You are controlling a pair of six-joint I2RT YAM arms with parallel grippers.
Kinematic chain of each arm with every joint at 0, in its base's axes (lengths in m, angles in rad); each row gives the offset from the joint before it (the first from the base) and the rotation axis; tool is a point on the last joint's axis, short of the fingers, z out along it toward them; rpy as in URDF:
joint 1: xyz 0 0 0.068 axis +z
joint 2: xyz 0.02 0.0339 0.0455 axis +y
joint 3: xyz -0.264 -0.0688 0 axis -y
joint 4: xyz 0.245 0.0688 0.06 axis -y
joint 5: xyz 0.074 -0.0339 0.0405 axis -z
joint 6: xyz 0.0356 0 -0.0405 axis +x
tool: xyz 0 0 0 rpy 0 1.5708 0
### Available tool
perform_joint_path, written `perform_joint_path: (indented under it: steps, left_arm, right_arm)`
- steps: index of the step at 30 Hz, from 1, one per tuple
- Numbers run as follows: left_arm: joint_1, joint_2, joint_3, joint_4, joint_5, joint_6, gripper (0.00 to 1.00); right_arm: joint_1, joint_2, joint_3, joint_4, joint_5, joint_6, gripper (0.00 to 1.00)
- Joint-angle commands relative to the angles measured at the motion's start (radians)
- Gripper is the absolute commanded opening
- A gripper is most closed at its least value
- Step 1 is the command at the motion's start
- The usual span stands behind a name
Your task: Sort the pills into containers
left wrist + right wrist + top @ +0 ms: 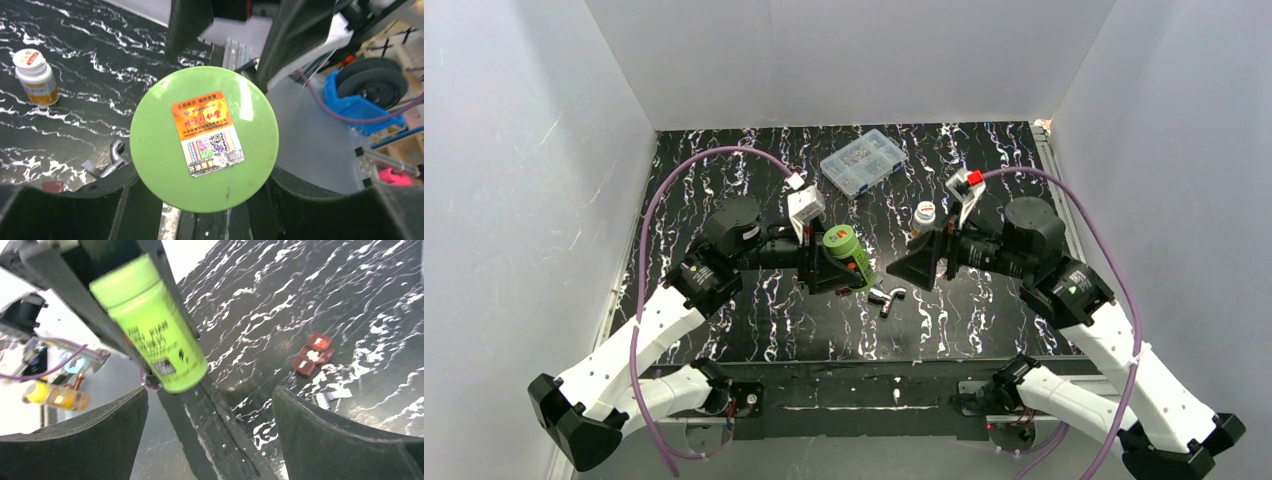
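My left gripper (839,268) is shut on the green-capped bottle (845,252) and holds it off the table, tilted. Its round green cap (204,137) with an orange sticker fills the left wrist view. The right wrist view shows the same bottle (150,322) between the left gripper's dark fingers. My right gripper (911,268) is open and empty, facing the bottle from a short way to the right; its jaws (209,390) stand wide apart. The white bottle with a white cap (923,215) stands upright on the table behind the right gripper, and also shows in the left wrist view (35,77).
A clear compartment box (862,162) lies at the back centre. Small silver pieces (886,297) lie on the black marbled table between the grippers. A small red-brown packet with white spots (312,354) lies near them. White walls enclose the table.
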Motion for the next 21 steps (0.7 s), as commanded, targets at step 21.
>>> perform_joint_path:
  steps: [21]
  left_arm:
    - [0.101, 0.037, 0.03, 0.416, 0.191, -0.406, 0.0]
  right_arm:
    - [0.078, 0.128, 0.045, 0.283, -0.287, -0.035, 0.98]
